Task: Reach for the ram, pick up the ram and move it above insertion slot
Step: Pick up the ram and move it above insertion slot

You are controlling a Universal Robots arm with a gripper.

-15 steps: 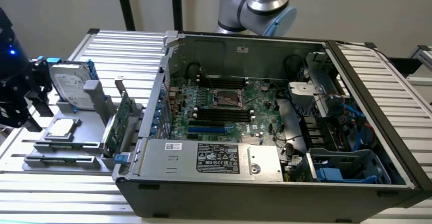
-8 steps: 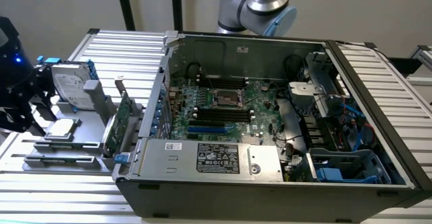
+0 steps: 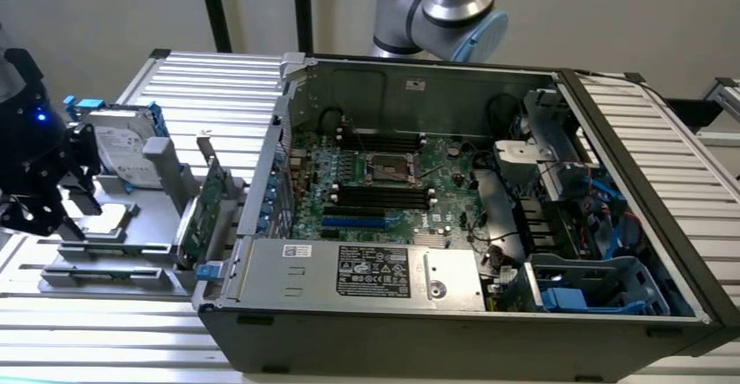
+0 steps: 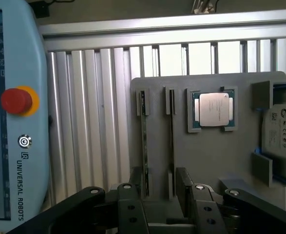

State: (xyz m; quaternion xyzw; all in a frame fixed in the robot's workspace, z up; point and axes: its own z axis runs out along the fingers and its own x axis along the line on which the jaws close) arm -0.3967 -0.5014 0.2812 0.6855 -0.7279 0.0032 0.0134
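While the arm hangs over the parts side of the bench, let's sweep across. First comes the teach pendant (image 4: 16, 161) with its red stop button (image 4: 16, 100), lying on the ribbed aluminium table (image 4: 94, 122), then the grey holder tray (image 4: 211, 165). And there's our target: the ram (image 4: 143, 131), standing on edge in the tray groove nearer the pendant. It's a thin speckled strip with a second groove (image 4: 171, 131) just beside it, and whether that one holds anything I can't tell. The gripper (image 4: 161, 180) hovers over one end of those grooves, jaws spread apart with nothing between them, and not touching the stick as far as I can see. Moving on, the processor (image 4: 213, 109) sits in its own pocket, and past it is the hard drive (image 4: 281, 129). In the exterior view, the green expansion card (image 3: 211, 202) stands at the tray's edge. To that view's right, the open computer case (image 3: 463, 332) shows the black memory slots (image 3: 382, 195) on the motherboard, well apart from the ram. Handling call: this looks a light, stiff, brittle little board with smooth sides, so easy to lift but easy to skew. I'd pinch it gently across its two flat faces near mid-length, on the exposed upper edge. Keep off the contact edge buried in the groove, so it rises straight without binding.
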